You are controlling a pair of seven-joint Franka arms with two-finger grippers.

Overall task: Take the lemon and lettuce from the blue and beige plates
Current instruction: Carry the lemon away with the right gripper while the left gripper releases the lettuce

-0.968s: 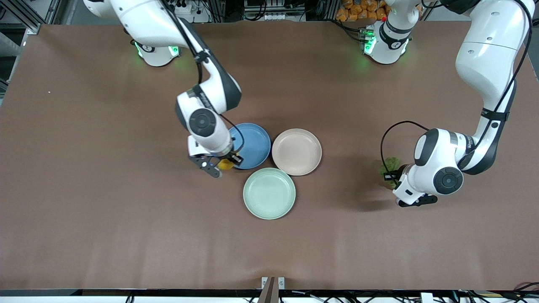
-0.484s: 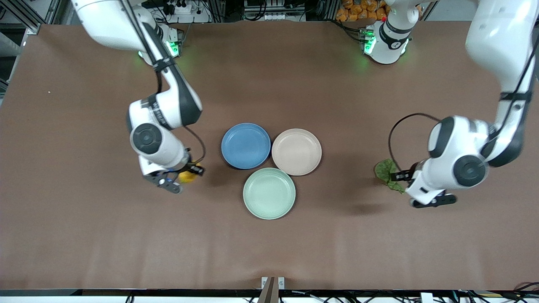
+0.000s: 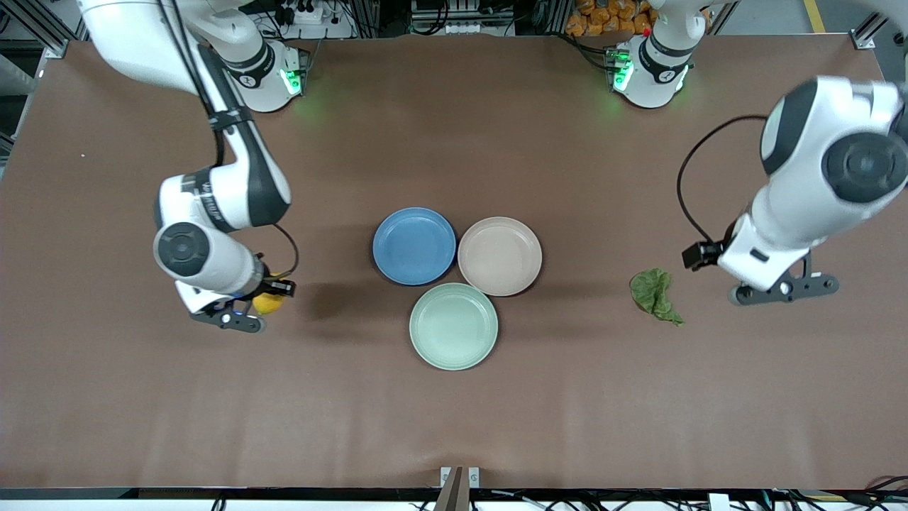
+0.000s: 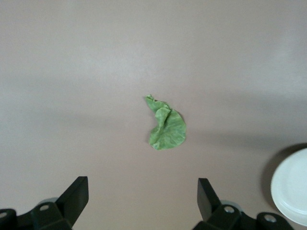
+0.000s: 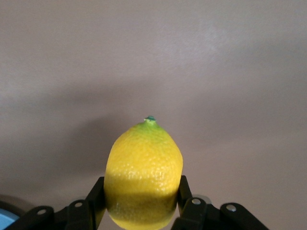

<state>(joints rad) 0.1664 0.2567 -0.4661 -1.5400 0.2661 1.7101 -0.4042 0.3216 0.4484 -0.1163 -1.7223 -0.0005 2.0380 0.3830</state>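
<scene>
The right claw is clamped on the lemon, one finger on each flank of the fruit, with the fruit's long axis running out ahead of the fingers and its green tip pointing away from the wrist, as the right wrist view shows. It hangs over bare bench toward the right arm's end, well apart from the blue plate. That is the relation the next move turns on: nothing but bench lies under the lemon, so, as I judge it, lowering and letting go would finish this half of the job. The left claw stands wide open and empty, raised over the bench toward the left arm's end, beside the lettuce. The lettuce lies flat on the bench, free of the claw and well apart from the beige plate; in the left wrist view it sits out ahead of the spread fingers. All three plates, the mint-green plate included, hold nothing.
</scene>
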